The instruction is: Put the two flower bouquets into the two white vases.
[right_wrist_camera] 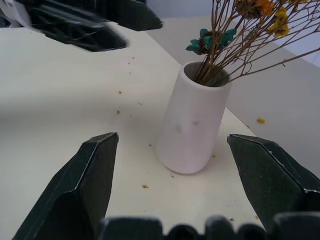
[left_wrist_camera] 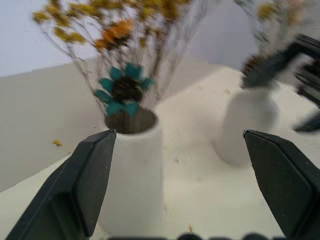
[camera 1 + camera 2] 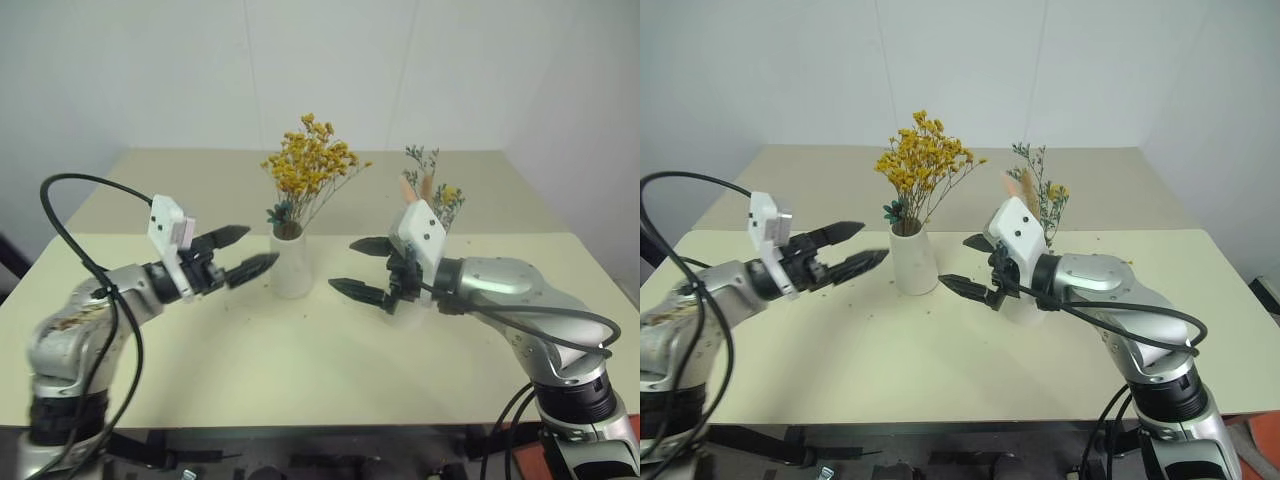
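Flowers are in both vases on the table (image 3: 300, 380). Yellow bunch (image 3: 309, 160) stands up in the tall vase (image 3: 290, 262), with its thin brown stems going down into the mouth. A small teal flower (image 1: 211, 39) sits low among the stems, right at the rim. Mixed bunch (image 3: 1038, 192) stands in the round vase (image 2: 247, 125), which is just to the right of the tall one and partly hidden behind the right gripper (image 3: 358, 268).

Left gripper (image 3: 240, 255) is beside the tall vase on its left, near but not touching it. Its fingers are spread wide and hold nothing. Right gripper is between the two vases, in front of the round one. Its fingers are spread wide too, and they hold nothing.

Tiny yellow crumbs (image 1: 144, 186) lie on the table around the tall vase
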Motion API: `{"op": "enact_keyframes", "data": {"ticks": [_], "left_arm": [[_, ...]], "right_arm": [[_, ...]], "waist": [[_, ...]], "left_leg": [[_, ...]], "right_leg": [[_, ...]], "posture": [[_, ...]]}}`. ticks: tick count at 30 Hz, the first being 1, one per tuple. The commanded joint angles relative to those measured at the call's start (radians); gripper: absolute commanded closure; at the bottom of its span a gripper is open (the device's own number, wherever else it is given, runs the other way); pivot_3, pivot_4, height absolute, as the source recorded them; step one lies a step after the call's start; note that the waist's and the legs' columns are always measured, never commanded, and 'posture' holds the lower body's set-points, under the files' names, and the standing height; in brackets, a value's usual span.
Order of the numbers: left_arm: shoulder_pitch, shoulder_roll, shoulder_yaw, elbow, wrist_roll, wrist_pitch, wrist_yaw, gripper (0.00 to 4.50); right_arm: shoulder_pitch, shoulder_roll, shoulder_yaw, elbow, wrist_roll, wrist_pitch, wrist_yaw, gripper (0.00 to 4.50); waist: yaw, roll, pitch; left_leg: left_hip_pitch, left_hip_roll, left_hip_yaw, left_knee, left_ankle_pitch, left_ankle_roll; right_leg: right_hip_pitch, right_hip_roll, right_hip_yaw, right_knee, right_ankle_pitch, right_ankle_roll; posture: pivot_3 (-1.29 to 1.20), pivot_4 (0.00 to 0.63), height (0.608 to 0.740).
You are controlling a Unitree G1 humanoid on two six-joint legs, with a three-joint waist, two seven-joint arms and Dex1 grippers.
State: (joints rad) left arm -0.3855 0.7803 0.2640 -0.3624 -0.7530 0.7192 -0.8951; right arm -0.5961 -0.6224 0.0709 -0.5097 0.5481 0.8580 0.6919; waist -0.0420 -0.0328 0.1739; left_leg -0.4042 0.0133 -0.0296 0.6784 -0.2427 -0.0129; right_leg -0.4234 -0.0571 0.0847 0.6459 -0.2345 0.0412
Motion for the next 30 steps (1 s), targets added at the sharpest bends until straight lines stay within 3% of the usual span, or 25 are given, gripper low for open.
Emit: {"op": "enact_keyframes", "data": {"ticks": [1, 17, 24, 30], "left_arm": [[0.003, 0.045, 0.028, -0.044, -0.043, -0.043, -0.106, 0.04], [-0.117, 0.16, -0.068, 0.134, 0.035, -0.142, -0.357, 0.04], [-0.128, 0.195, -0.059, 0.189, 0.066, -0.154, -0.382, 0.04], [-0.105, 0.207, -0.037, 0.176, 0.06, -0.147, -0.371, 0.04]], "right_arm": [[0.013, -0.011, -0.112, -0.043, 0.096, -0.003, 0.032, 0.32], [0.25, -0.188, -0.421, -0.116, 0.328, 0.084, 0.016, 0.32], [0.384, -0.287, -0.536, -0.069, 0.285, 0.039, 0.062, 0.32], [0.41, -0.342, -0.565, -0.014, 0.277, 0.005, 0.123, 0.32]], "waist": [[0.005, 0.0, 0.0], [0.0, 0.0, 0.0], [0.0, 0.0, 0.0], [-0.001, 0.0, 0.0]], "left_leg": [[0.0, 0.0, 0.0, 0.0, 0.0, 0.0], [0.001, 0.001, 0.001, 0.0, 0.0, 0.0], [0.001, 0.001, 0.001, 0.0, 0.0, 0.0], [0.001, 0.001, 0.002, 0.0, 0.0, 0.0]], "right_leg": [[0.0, 0.0, 0.0, 0.0, 0.0, 0.0], [0.001, 0.001, 0.0, 0.0, -0.001, 0.0], [0.001, 0.001, 0.0, 0.0, -0.001, 0.0], [0.002, 0.001, 0.0, 0.0, -0.001, 0.0]], "posture": [[0.0, 0.15, 0.74], [0.0, 0.15, 0.74], [0.0, 0.15, 0.74], [0.0, 0.15, 0.74]]}}
